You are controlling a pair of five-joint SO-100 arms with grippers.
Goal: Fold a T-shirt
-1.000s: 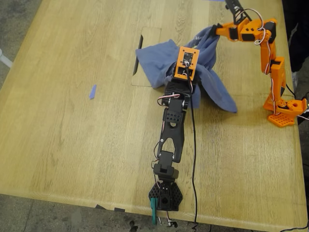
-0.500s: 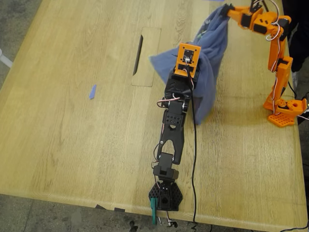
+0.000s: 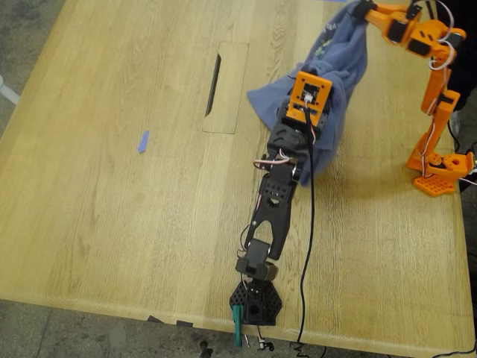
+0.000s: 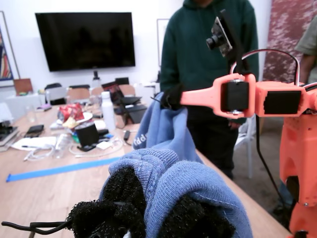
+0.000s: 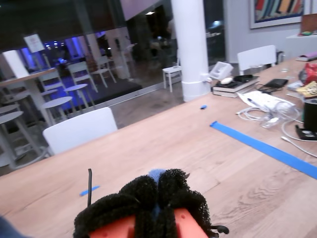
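The slate-blue T-shirt (image 3: 339, 63) hangs bunched between the two arms at the upper right of centre of the exterior view, its lower part resting on the table. My first gripper (image 3: 304, 112), on the black arm, sits under its orange camera mount. The first wrist view shows its black foam pads (image 4: 124, 193) shut on a fold of the T-shirt (image 4: 163, 134). My second gripper (image 3: 360, 9), on the orange arm, holds the shirt's top edge high at the exterior view's top right. In the second wrist view its pads (image 5: 141, 196) pinch a sliver of blue cloth (image 5: 156, 174).
A small blue tape strip (image 3: 142, 142) lies on the wooden table toward the exterior view's left, beside a rectangular cable hatch (image 3: 225, 87). The orange arm's base (image 3: 440, 168) stands by the exterior view's right edge. A person in a green hoodie (image 4: 208, 44) stands behind the orange arm.
Both grippers moved toward the exterior view's upper right, the second one rising. The shirt came up off the table from a spread heap into a hanging bunch.
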